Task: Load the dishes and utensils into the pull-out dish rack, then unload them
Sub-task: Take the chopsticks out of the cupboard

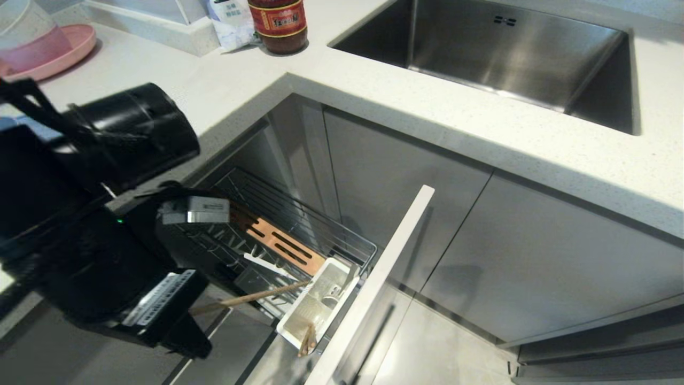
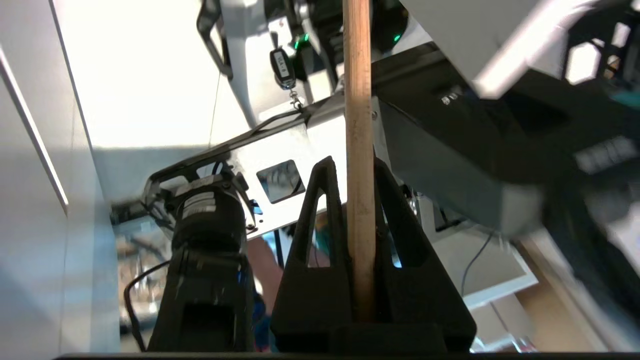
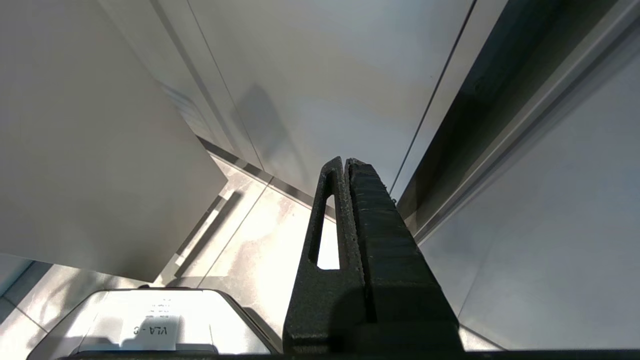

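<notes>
My left gripper is shut on one light-brown wooden chopstick. In the head view that chopstick juts level from under my black left arm, its tip over the white utensil box at the front of the pull-out dish rack. A second chopstick leans in the box. A sliver of light blue shows on the counter behind my arm; which dish it is I cannot tell. The fork is not clearly visible. My right gripper is shut and empty, parked low by the cabinet doors.
The rack's pale-grey front stands pulled out, with a slotted wooden strip behind the box. On the counter are a pink plate under a bowl, a sauce bottle and a packet. The steel sink lies at the back right.
</notes>
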You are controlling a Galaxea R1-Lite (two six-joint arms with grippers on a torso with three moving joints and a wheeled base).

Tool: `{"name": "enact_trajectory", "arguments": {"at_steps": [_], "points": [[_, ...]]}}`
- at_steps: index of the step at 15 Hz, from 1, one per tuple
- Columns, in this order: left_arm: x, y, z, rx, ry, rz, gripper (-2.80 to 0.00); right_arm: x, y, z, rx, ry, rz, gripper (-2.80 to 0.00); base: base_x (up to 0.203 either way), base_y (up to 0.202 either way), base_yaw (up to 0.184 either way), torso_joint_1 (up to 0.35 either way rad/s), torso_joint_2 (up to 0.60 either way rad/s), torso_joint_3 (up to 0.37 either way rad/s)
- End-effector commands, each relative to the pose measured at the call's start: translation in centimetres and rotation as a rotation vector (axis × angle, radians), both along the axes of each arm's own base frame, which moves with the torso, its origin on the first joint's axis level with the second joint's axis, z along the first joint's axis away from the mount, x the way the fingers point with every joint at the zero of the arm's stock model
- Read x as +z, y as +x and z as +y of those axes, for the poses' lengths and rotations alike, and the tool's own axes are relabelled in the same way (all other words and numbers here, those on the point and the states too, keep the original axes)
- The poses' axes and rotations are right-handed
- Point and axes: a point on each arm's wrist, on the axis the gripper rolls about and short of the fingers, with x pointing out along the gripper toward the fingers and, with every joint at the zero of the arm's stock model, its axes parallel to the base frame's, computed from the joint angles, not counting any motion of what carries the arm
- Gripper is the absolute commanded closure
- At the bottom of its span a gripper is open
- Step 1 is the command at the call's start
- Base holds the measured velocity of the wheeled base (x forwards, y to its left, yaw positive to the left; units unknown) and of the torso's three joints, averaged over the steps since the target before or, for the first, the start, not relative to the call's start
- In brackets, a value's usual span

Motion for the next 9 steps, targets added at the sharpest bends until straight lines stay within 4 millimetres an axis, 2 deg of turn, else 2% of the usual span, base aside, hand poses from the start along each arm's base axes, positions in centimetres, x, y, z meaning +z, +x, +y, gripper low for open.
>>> {"name": "enact_trajectory", "arguments": {"at_steps": [1, 6, 9], "points": [[2.9, -3.6, 2.5, -0.02, -0.091, -0.115, 0.0, 0.0, 0.0, 0.0, 0.001, 0.0, -0.003, 0.0, 0.0, 0.0, 0.0, 0.0, 0.0, 0.0], [7.6, -9.1, 7.4, -0.011, -0.315, -0.38, 0.0, 0.0, 0.0, 0.0, 0.001, 0.0, -0.002, 0.0, 0.0, 0.0, 0.0, 0.0, 0.0, 0.0], [9.2, -10.7, 9.5, 0.099, -0.402, -0.548, 0.0, 0.0, 0.0, 0.0, 0.001, 0.0, -0.001, 0.0, 0.0, 0.0, 0.0, 0.0, 0.0, 0.0]]}}
